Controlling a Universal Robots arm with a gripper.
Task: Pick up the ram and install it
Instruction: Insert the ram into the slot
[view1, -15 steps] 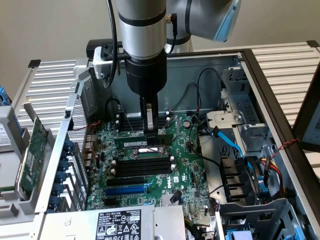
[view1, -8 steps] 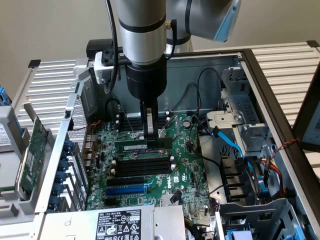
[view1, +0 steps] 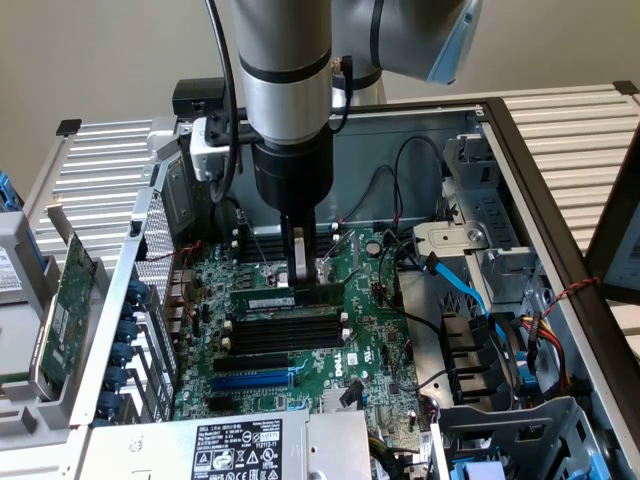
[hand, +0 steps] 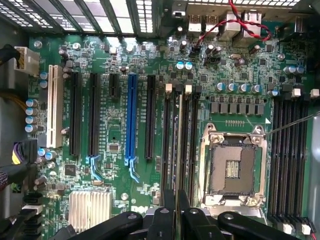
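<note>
My gripper (view1: 300, 283) hangs straight down into the open computer case and is shut on the ram (view1: 270, 298), a long dark stick with a pale label. The ram is held level, lengthwise along the black memory slots (view1: 285, 335), at the edge of the bank nearest the processor socket. I cannot tell whether it touches a slot. In the wrist view the black fingers (hand: 162, 220) close on the ram (hand: 175, 150), which is seen edge-on as a thin line running along the memory slots (hand: 184, 130).
A green expansion card (view1: 62, 300) leans outside the case at the exterior view's left. The processor socket (hand: 232, 167) lies beside the slots. Blue and black cables (view1: 455, 280) and drive bays crowd the exterior view's right. A power supply (view1: 235, 450) sits in front.
</note>
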